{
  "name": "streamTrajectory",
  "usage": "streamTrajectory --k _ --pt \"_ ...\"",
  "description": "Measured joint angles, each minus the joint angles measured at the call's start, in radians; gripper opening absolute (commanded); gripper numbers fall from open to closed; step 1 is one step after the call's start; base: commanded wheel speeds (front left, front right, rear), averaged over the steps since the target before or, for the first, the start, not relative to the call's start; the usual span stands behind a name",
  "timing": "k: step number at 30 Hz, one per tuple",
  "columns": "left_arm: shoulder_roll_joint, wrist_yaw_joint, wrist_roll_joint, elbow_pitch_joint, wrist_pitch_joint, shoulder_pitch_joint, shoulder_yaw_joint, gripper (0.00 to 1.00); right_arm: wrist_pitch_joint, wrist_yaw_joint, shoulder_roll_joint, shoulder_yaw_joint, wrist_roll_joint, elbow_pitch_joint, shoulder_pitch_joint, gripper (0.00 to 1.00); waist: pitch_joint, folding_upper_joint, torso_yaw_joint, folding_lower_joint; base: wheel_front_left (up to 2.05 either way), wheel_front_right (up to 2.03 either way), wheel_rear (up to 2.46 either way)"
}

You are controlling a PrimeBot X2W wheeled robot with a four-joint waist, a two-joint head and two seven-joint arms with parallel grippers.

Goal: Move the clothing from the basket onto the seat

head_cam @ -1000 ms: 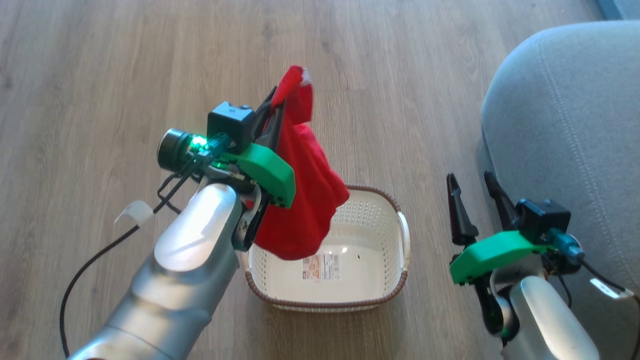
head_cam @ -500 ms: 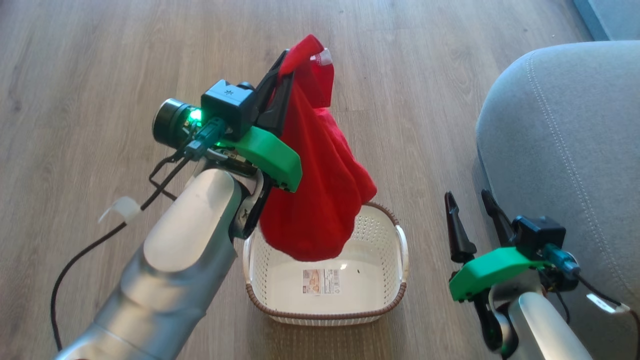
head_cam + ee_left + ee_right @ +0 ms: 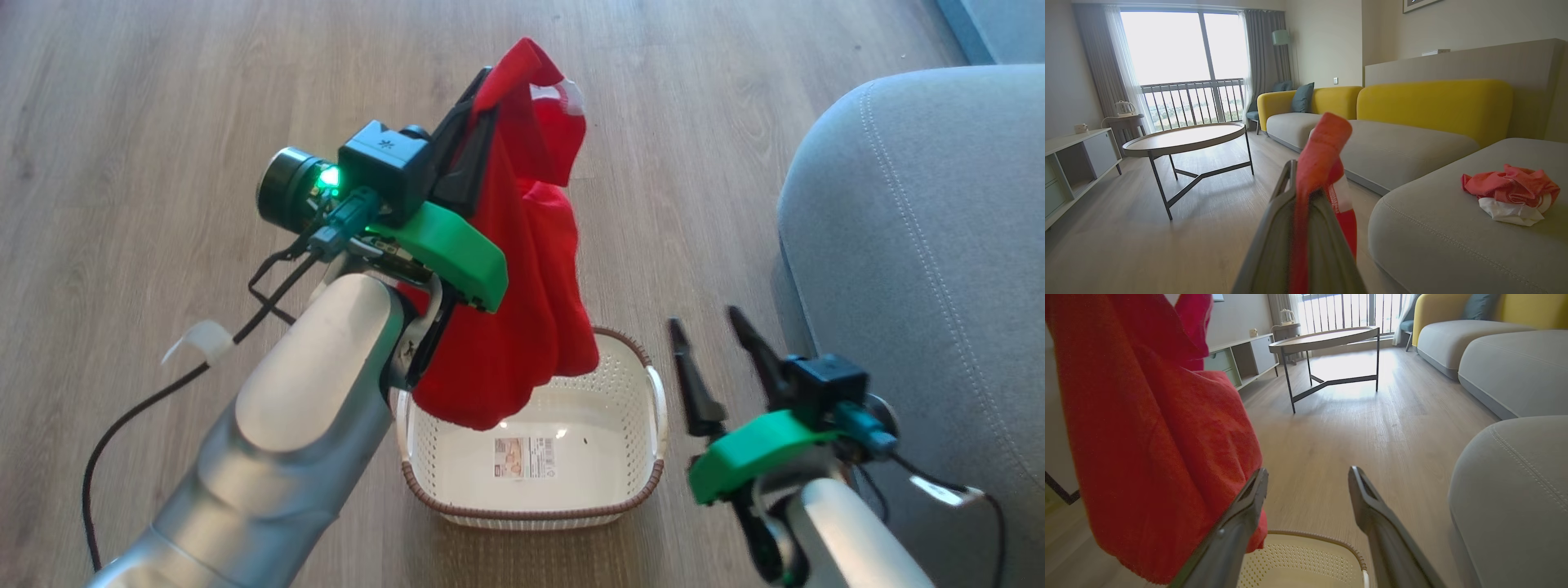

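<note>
My left gripper [image 3: 482,90] is shut on a red piece of clothing [image 3: 522,269] with white trim, which hangs from its tips above the basket [image 3: 653,482]. The cream basket with a brown rim stands on the floor, only a label in its base. In the left wrist view the red clothing [image 3: 1318,163] is pinched between the fingers, and another red and white bundle of clothing [image 3: 1511,192] lies on the grey seat [image 3: 1453,237]. My right gripper [image 3: 706,331] is open, empty, right of the basket and beside the seat [image 3: 922,245].
Wooden floor [image 3: 163,122] surrounds the basket. The left wrist view shows a round table [image 3: 1186,139] on thin dark legs, a yellow-backed sofa [image 3: 1412,106] and a low cabinet [image 3: 1073,163] by the window. A black cable [image 3: 131,425] hangs from my left arm.
My left gripper has lifted the red clothing higher and a little to the right above the basket. My right gripper has shifted left, closer to the basket. The camera moved slightly early on.
</note>
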Motion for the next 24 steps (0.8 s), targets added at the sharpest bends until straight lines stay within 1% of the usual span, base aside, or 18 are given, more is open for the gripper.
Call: streamTrajectory --k 2,3,4,8,14,18,24 --pt "0.000 0.000 0.000 -0.002 0.005 0.000 -0.008 0.00 0.000 0.000 -0.005 0.055 0.007 -0.012 -0.024 1.00 0.003 0.0000 0.003 0.0000 0.00 0.00 0.00" --pt "0.000 0.000 0.000 -0.002 0.005 0.000 -0.008 0.00 0.000 0.000 -0.005 0.055 0.007 -0.012 -0.024 1.00 0.003 0.0000 0.003 0.0000 0.00 0.00 0.00" --pt "0.000 0.000 0.000 -0.004 0.005 0.000 -0.011 0.00 0.000 0.000 -0.008 0.080 0.011 -0.018 -0.042 1.00 0.004 0.0000 0.005 0.0000 0.00 0.00 0.00" --pt "-0.002 0.000 0.000 -0.012 0.005 0.000 -0.017 0.00 0.000 0.000 -0.036 0.164 0.032 -0.021 -0.143 1.00 0.007 0.0000 0.017 0.0000 0.00 0.00 0.00" --pt "-0.007 -0.002 -0.001 -0.024 0.006 0.000 -0.046 0.00 0.000 0.000 -0.059 0.281 0.050 -0.015 -0.260 1.00 0.009 0.0000 0.040 0.0000 0.00 0.00 0.00" --pt "-0.010 -0.003 -0.001 -0.033 0.013 -0.001 -0.057 0.00 0.000 0.000 -0.068 0.338 0.062 0.006 -0.325 1.00 0.010 0.0000 0.054 0.0000 0.00 0.00 0.00" --pt "-0.016 -0.010 -0.001 -0.047 0.017 -0.002 -0.081 0.00 0.000 0.000 -0.078 0.393 0.093 0.063 -0.406 1.00 0.013 0.0000 0.072 0.0000 0.00 0.00 0.00"
